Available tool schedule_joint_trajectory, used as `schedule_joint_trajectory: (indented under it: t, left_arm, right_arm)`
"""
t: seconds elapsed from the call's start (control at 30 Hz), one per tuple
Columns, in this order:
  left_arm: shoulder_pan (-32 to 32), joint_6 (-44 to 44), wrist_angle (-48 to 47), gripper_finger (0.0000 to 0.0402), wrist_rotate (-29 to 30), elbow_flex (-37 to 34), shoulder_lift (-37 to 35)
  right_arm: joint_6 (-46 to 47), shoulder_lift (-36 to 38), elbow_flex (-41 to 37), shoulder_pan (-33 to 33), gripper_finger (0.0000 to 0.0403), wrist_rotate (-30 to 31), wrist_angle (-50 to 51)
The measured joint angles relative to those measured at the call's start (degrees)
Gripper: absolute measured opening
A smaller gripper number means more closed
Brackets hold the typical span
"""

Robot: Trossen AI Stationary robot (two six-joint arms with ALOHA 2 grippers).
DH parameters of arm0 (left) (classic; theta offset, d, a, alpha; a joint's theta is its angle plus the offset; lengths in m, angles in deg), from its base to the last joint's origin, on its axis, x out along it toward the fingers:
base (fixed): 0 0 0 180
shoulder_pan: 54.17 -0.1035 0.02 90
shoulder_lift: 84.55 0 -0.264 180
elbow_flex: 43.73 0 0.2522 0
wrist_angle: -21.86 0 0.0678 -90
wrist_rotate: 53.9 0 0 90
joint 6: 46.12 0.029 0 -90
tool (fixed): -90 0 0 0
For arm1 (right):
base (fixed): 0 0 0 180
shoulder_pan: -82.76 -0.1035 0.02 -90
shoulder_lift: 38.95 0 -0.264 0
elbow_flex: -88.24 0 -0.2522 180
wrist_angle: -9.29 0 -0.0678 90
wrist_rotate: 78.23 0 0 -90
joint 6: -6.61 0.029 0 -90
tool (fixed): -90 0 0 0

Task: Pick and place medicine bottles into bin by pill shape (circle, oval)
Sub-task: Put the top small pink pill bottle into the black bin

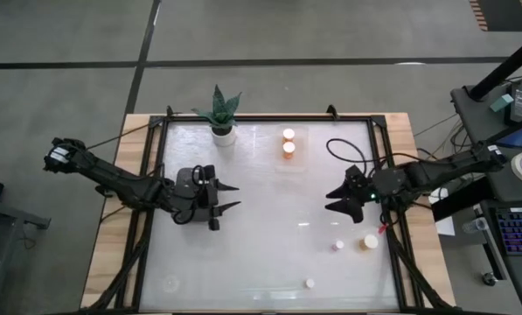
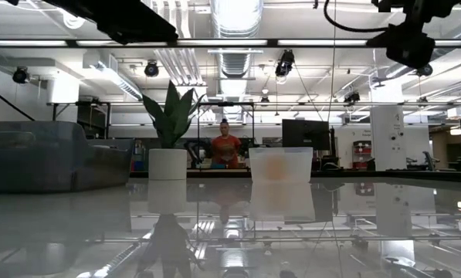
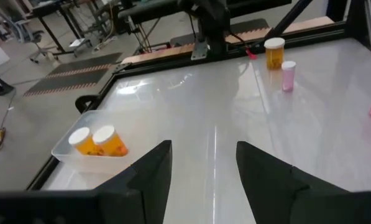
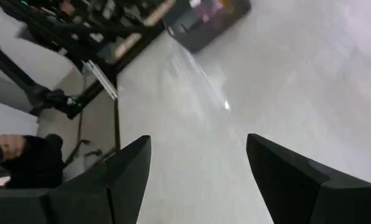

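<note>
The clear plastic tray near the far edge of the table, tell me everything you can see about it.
The clear plastic tray is a shallow rectangular box with see-through walls and rounded corners, almost invisible from above. It sits flat on the white table near the far edge, to the right of the potted plant in the high view. Inside are two orange bottles with white caps; the left wrist view shows them standing upright. Neither tool touches it; both hang open, well clear of it.

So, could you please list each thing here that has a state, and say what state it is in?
Left gripper: jaws open, empty, above the table.
Right gripper: jaws open, empty.
Clear tray: holds two orange bottles, upright, capped.
Orange bottle: upright on the table, capped.
Small pink bottles: upright, loose on the table.
Plant pot: upright.
</note>
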Motion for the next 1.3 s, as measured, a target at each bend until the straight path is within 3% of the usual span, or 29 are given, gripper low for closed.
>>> schedule_joint_trajectory:
  t: [0.6,1.07,1.3]
  left_arm:
    - [-0.02,-0.14,0.73,0.0164,-0.04,-0.75,0.02]
    - [-0.02,-0.21,0.70,0.0164,-0.07,-0.75,0.02]
    - [0.00,-0.21,0.68,0.0164,-0.07,-0.77,0.02]
  right_arm:
    - [21.99,-24.87,21.38,-5.74,0.0256,-8.98,39.39]
    - [37.36,-33.85,21.18,-15.44,0.0256,-10.40,41.12]
    - [40.05,-39.26,21.88,-18.36,0.0256,-10.14,40.66]
